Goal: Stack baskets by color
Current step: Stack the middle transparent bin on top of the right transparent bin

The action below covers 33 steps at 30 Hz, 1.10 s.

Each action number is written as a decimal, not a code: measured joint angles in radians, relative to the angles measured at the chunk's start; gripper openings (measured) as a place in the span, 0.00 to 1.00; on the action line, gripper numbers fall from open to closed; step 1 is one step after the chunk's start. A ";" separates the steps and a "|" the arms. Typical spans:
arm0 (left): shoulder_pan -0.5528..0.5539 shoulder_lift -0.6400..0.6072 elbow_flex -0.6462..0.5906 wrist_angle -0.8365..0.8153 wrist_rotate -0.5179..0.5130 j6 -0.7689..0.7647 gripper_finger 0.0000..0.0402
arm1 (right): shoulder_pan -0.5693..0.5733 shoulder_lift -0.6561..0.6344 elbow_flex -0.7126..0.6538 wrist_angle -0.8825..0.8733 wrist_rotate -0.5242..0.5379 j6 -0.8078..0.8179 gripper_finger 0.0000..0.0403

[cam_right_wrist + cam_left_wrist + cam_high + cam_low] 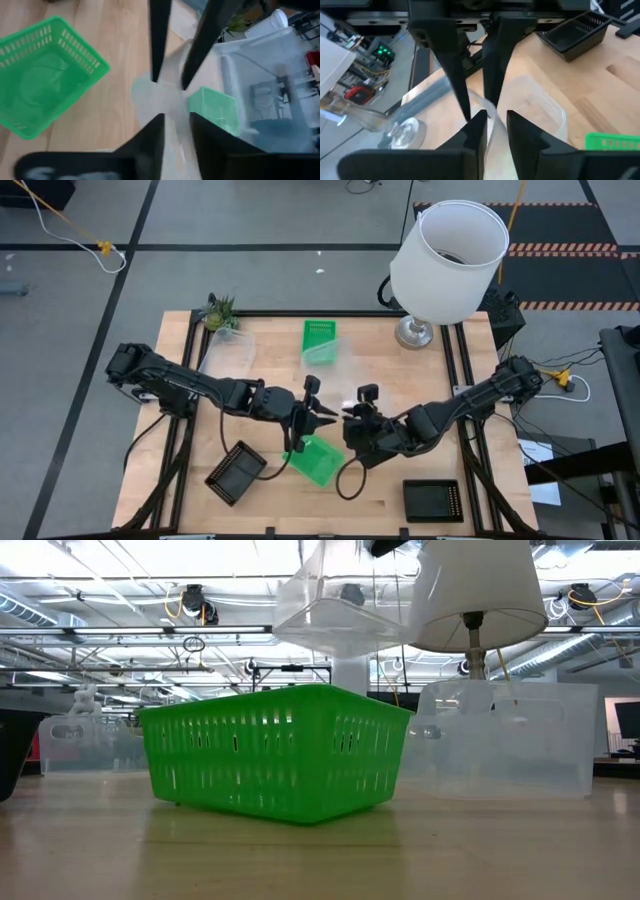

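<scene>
A clear basket (340,620) hangs in the air over the table's middle, between my two grippers. My left gripper (497,117) comes from the table's left and is still closing on its rim. My right gripper (177,120) faces it from the right. It is open, with a finger on each side of the same rim, and whether one touches it I cannot tell. Below them a green basket (318,462) rests on its base on the table. A second green basket (319,340) lies toward the far edge. Another clear basket (226,352) stands at the far left. My left gripper has the clear basket's rim (495,111) between its two fingers, not yet shut on it. They come from the table's left, slanting a little downward. The basket is lifted clear of the table, above the green basket, and stays roughly level in the low view.
A large white lamp (445,260) stands at the far right corner and a small potted plant (220,310) at the far left. One black basket (235,473) lies near the front left, another (432,500) near the front right. Bare wood shows between them at the front.
</scene>
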<state>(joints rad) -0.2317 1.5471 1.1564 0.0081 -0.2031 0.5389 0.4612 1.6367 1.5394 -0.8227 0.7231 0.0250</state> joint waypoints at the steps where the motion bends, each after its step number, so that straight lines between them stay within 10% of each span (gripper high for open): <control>1: 0.000 0.000 0.000 0.004 0.005 0.004 0.15 | 0.005 0.000 0.000 0.008 0.000 0.001 0.26; 17: 0.003 0.000 0.000 0.004 0.100 0.095 0.06 | 0.038 -0.135 0.006 0.007 -0.121 0.051 0.56; 33: 0.001 0.000 0.000 -0.017 0.182 0.165 0.07 | -0.056 -0.122 0.006 -0.110 -0.331 -0.064 0.18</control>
<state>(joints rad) -0.2304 1.5475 1.1564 -0.0086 -0.0214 0.7039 0.4053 1.5147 1.5455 -0.9330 0.3916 -0.0390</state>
